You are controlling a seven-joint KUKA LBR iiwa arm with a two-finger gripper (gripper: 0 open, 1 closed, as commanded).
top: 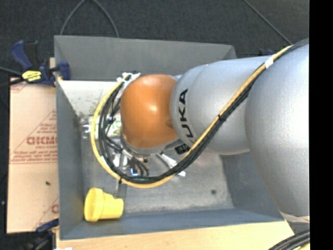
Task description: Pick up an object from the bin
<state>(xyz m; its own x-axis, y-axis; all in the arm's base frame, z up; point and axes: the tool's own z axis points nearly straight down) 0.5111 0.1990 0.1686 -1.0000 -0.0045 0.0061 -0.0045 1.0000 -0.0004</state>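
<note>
My arm [250, 108] is closest to the lens, a thick silver link that comes in from the right and covers much of the bin [145, 56]. At its end sits the orange cover [148, 111], a smooth dome over the left half of the bin floor. A bundle of cables [100, 134], one yellow and the others dark, loops round the left side of the cover and under it, then runs back up along the silver link.

Beneath the cover, among the cables, I can make out a little of my pincer [133, 164], pointed down at the floor. I cannot tell whether it is wide or narrow, nor whether anything is in it.

The thing I see plainly is a yellow plastic piece [103, 204]. It has a short round body with a wider end and lies on its side on the grey floor, in the bin's lower left corner as the view has it. It is below and to the left of my pincer, near it but apart. A small pale thing [85, 126] sits by the left wall, just outside the cable loop. I cannot tell what it is.
</note>
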